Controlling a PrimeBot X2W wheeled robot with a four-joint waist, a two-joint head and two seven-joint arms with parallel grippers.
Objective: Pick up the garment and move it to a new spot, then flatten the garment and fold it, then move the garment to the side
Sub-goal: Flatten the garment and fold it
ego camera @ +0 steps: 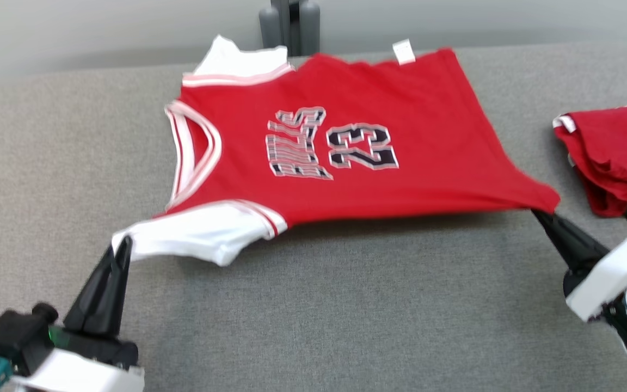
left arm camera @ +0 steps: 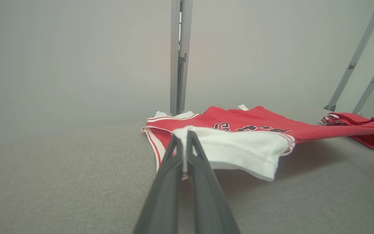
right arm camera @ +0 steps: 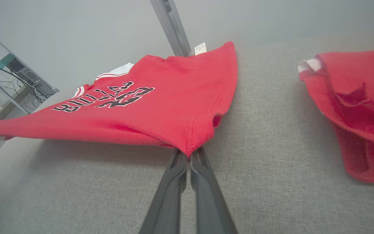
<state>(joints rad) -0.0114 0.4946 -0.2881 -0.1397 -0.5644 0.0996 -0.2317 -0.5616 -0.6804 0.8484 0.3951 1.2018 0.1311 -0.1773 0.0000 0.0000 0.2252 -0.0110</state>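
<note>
Left end effector (ego camera: 121, 243) grips the jersey (ego camera: 428, 136) by its sleeve (ego camera: 194, 234), right end effector (ego camera: 538, 213) by its hem (ego camera: 543, 199); long axis runs crosswise before you.

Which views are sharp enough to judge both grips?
Head view: soft, right gripper blurred; red and white basketball jersey shadows the grey fabric tabletop along its near edge. Left wrist view: left gripper crisp on the jersey. Right wrist view: sharp, shadow under the lifted cloth.
</note>
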